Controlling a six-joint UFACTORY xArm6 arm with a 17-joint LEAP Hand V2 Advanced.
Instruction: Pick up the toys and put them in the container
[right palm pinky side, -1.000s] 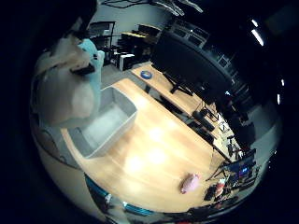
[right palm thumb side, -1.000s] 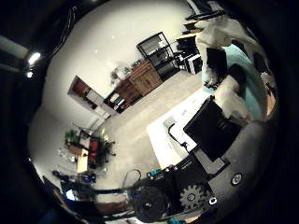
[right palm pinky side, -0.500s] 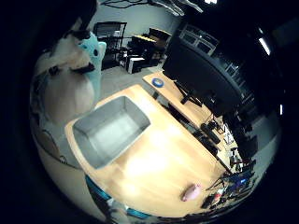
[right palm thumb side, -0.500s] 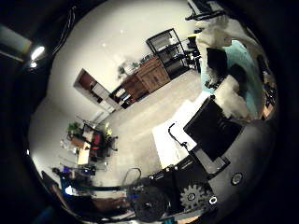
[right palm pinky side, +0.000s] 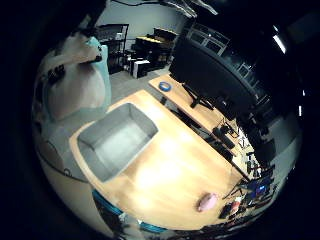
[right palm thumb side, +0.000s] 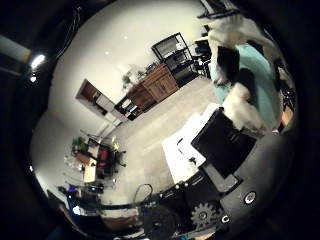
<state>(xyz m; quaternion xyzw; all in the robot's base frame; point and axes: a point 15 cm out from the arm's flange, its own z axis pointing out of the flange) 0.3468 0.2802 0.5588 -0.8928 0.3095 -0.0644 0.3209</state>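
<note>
Wooden table (right palm pinky side: 170, 170), smooth and pale, seen from well above. Large dark monitor (right palm pinky side: 210, 75) on a second desk just beyond. One grey rectangular container (right palm pinky side: 117, 140), straight-walled, near one table end. Right hand (right palm thumb side: 235, 100) curled round a white-and-teal plush toy (right palm pinky side: 80, 82), held close to the palm. One pink toy (right palm pinky side: 206, 202) near the opposite table corner. One blue tape roll (right palm pinky side: 165, 86) on the far desk.
</note>
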